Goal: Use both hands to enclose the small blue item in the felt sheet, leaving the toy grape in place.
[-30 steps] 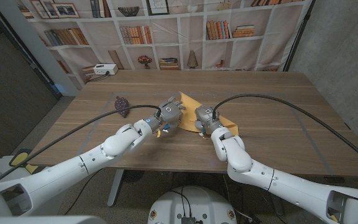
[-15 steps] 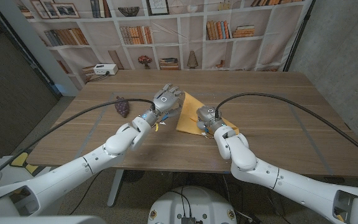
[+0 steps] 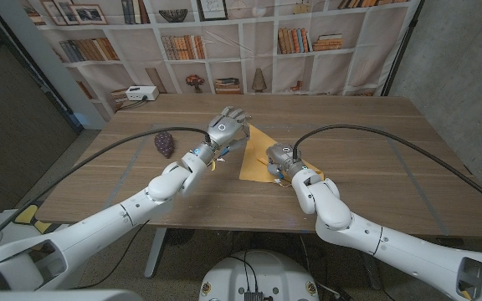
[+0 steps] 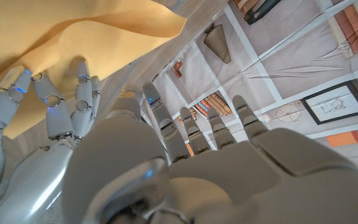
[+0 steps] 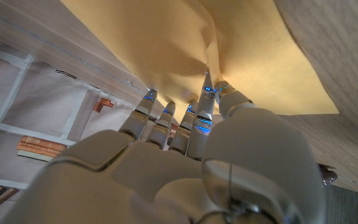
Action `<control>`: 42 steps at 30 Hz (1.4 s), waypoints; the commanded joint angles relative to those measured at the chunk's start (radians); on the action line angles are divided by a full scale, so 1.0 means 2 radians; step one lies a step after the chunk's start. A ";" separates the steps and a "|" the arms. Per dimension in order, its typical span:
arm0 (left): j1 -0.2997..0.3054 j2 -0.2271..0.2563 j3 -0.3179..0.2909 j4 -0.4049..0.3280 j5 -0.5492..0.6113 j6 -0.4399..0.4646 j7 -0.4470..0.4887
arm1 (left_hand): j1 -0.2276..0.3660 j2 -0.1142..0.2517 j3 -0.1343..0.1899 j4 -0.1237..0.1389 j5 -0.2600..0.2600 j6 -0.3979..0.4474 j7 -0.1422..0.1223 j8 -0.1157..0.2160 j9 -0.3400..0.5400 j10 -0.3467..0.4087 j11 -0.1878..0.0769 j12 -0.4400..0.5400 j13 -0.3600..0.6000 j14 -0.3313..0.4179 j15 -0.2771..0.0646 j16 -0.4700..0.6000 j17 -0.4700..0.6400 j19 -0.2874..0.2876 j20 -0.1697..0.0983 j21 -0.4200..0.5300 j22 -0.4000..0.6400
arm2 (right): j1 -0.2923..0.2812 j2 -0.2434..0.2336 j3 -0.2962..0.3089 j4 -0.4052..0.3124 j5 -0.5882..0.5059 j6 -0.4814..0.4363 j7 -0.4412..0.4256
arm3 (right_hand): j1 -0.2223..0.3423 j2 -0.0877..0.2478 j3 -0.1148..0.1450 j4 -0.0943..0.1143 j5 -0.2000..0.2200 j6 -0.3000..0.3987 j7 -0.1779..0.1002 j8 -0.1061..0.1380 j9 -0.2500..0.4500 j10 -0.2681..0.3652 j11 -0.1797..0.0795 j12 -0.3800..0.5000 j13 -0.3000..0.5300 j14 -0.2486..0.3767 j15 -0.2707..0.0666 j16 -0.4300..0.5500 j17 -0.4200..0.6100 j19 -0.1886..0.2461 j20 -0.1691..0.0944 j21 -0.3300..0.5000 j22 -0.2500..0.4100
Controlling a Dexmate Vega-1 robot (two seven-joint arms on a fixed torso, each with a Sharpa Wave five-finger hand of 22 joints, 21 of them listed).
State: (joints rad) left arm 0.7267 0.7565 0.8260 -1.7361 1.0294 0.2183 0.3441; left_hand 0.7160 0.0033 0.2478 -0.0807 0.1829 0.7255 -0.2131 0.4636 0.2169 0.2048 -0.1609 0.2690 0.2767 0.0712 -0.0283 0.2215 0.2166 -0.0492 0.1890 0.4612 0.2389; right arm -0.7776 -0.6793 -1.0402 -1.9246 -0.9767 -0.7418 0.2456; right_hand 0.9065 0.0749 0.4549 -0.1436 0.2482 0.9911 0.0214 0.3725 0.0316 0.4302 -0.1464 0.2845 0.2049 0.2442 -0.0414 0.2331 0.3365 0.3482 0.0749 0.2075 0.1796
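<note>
Counted on the table [image 3: 375, 159]: one felt sheet [image 3: 254, 159], yellow; one toy grape [image 3: 165, 142]. Two hands are seen: left hand [image 3: 228, 129], right hand [image 3: 278, 157]. One white box [image 3: 141, 93] is counted by the far left corner.

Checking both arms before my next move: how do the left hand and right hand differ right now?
The left hand is raised at the felt sheet's far left edge, fingers apart and holding nothing; the right hand sits low on the sheet. In the right wrist view its fingers press into the bunched felt, while the left hand's fingers point off it. Both are grey and close to the sheet.
</note>
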 commanded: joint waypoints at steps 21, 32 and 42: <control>-0.077 0.037 0.015 -0.109 -0.059 -0.039 -0.447 | -0.012 -0.036 -0.024 -0.016 0.021 -0.003 0.016 -0.013 0.003 -0.079 0.030 -0.025 0.003 -0.089 0.046 -0.015 -0.005 -0.084 0.012 -0.023 0.006 | -0.003 0.003 0.006 0.010 -0.002 0.013 -0.003 | 0.010 -0.001 0.001 -0.005 0.008 0.075 -0.050 0.001 0.079 0.014 -0.003 -0.004 0.002 0.001 -0.043 0.002 -0.002 0.002 0.000 0.001 0.001; -0.065 0.029 0.023 -0.102 0.003 -0.043 -0.424 | -0.009 -0.044 -0.033 -0.019 0.033 -0.098 -0.002 -0.057 0.001 -0.091 0.029 -0.024 0.001 -0.094 0.040 -0.012 -0.006 -0.082 0.012 -0.019 0.007 | -0.009 0.000 0.010 0.006 0.001 0.011 -0.008 | 0.010 -0.003 0.003 -0.005 0.012 0.079 -0.047 0.001 0.079 0.019 -0.001 -0.004 0.002 0.003 -0.042 0.002 -0.003 0.001 0.001 0.000 0.001; -0.050 0.027 0.029 -0.092 0.034 -0.064 -0.375 | -0.002 -0.042 -0.033 -0.021 0.038 -0.107 -0.002 -0.065 0.000 -0.101 0.028 -0.025 0.001 -0.096 0.040 -0.011 -0.007 -0.076 0.012 -0.015 0.008 | -0.014 -0.003 0.014 0.003 0.003 0.008 -0.012 | 0.011 -0.006 0.005 -0.006 0.016 0.083 -0.046 0.001 0.079 0.024 -0.001 -0.004 0.003 0.006 -0.042 0.002 -0.004 0.001 0.003 0.000 0.001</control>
State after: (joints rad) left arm 0.5986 0.8154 0.8719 -1.9343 1.0131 0.1277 -0.4854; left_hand 0.6943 -0.0804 0.1855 -0.1186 0.2501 0.4925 -0.2180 0.3319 0.2136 0.0039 -0.0980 0.2144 0.2785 -0.1162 0.0538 0.1936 0.1997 -0.1701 0.2105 0.4209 0.2535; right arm -0.7947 -0.6762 -1.0215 -1.9115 -0.9839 -0.7183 0.2358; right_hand 0.9242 0.0698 0.4582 -0.1549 0.2738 0.9915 0.0217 0.3667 0.0314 0.4686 -0.1519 0.2774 0.2072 0.2448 -0.0409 0.2329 0.3277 0.3482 0.0751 0.2075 0.1794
